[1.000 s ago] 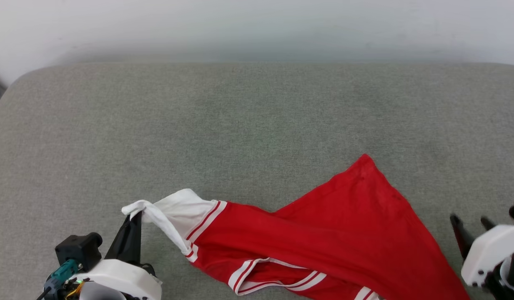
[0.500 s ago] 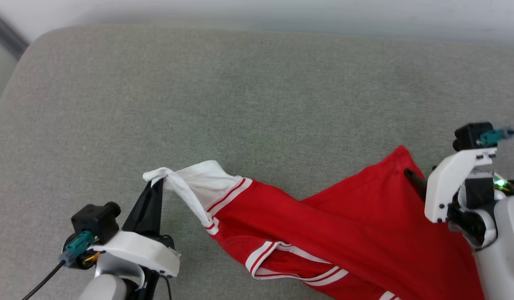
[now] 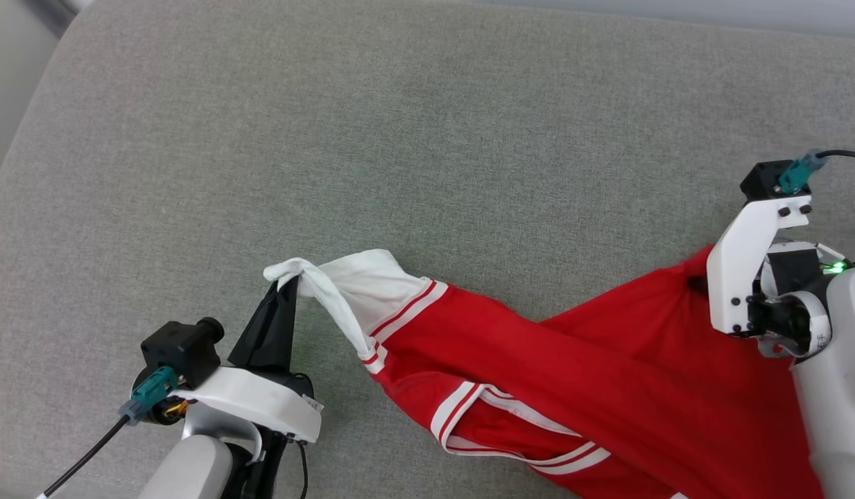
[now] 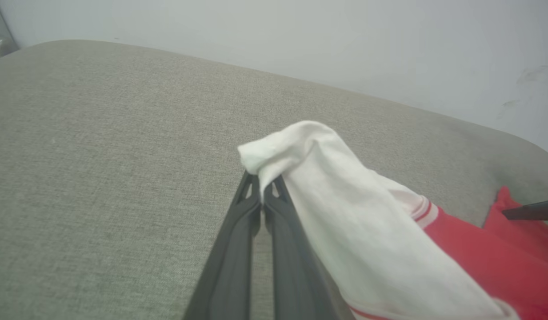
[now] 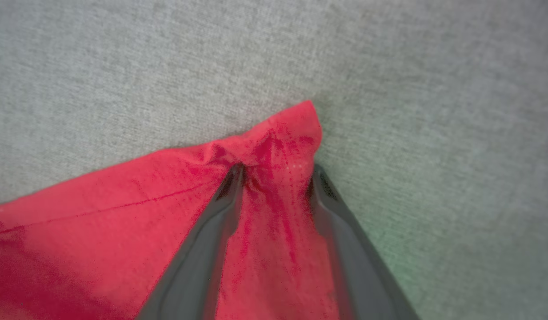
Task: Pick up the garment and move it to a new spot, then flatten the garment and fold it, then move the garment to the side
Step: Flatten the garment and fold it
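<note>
We start at our left gripper [image 4: 261, 189]. Its two dark fingers are pressed together, and between their tips they pinch a bunched fold of the garment's [image 3: 573, 374] white sleeve [image 3: 361, 287]. In the left wrist view the cloth stands as a small knob above the tips. It then drapes down the right side of the fingers, white first, then striped trim [image 4: 422, 209], then red. In the head view this gripper sits at the lower left with its fingers pointing up and a little right. The sleeve is raised off the cushion [image 3: 399, 138] at the pinch and sags away toward the red body.

Our right gripper [image 5: 276, 171] is at the far right of the head view, reaching toward the garment's pointed red corner [image 5: 300, 124]. In the right wrist view its fingers are spread, one on each side of that corner. The red cloth is gathered into a wrinkled ridge between them and touches both tips. The gap is wide, so the jaws stand apart and are not clamped.

Outward from both, the garment lies across the near part of the grey cushion, from the sleeve on the left to the corner on the right. It is twisted along its middle, and more striped trim shows near its lower edge. Its lower right runs past the bottom of the head view. Beyond the cushion's far edge, the left wrist view shows a pale wall [image 4: 300, 35].
</note>
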